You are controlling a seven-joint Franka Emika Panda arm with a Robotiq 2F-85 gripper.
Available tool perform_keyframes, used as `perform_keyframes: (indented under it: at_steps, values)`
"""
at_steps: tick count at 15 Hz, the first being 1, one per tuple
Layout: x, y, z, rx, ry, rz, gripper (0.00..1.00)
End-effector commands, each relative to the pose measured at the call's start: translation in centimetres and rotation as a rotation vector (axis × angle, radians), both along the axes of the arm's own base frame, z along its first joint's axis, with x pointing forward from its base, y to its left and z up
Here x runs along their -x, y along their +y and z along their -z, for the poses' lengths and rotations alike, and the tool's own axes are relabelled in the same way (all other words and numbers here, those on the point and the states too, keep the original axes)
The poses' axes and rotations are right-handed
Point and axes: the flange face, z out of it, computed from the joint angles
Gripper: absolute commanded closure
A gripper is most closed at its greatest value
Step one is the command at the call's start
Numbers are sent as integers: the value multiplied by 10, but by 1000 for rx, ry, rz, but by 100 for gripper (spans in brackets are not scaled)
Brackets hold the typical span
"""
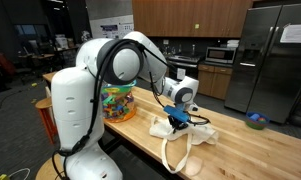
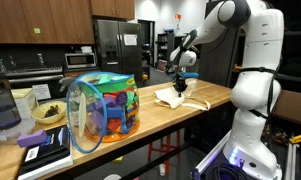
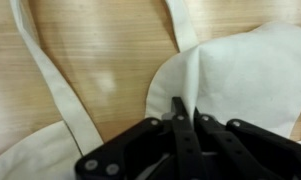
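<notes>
Gripper (image 1: 176, 121) is low over the cloth bag (image 1: 177, 142), which lies on the wooden table (image 1: 245, 138). In an exterior view the bag sits near the table's front edge, with the toy bin (image 1: 117, 102) well apart at its 9 o'clock. The same layout shows in both exterior views: gripper (image 2: 179, 86) right on top of the bag (image 2: 178, 99), bin (image 2: 103, 108) far down the table (image 2: 218, 93).

In the wrist view the gripper (image 3: 186, 108) comes in from 6 o'clock. Its jaws are almost together with only a small gap left. The tips sit at the folded edge of the bag (image 3: 252, 68), which fills the frame from 1 to 4 o'clock. One strap (image 3: 52, 85) runs from 10 o'clock down toward 7 o'clock, flat on the wood.

I cannot tell whether a pinch of cloth is caught between the tips. The fabric bunches toward them, but the contact line is hidden.

Judged step: a grab on the bag's edge, with the pinch just made or missed. The next move calls for a slow straight lift to check that the cloth comes up. If it stays flat, open, go lower on the fold and close again. Keep clear of the loose strap so it does not snag.
</notes>
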Motion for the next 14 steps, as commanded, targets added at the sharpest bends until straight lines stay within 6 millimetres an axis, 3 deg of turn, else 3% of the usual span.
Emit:
perform_keyframes:
  at_steps: [1, 5, 8, 11, 14]
  values:
    - [-16, 50, -12, -14, -40, -104, 99]
    - [-50, 102, -28, 22, -116, -250, 99]
    - [-77, 128, -45, 47, -187, -332, 99]
    - [-106, 145, -60, 65, -255, -373, 99]
    - [-139, 145, -73, 69, -323, -356, 99]
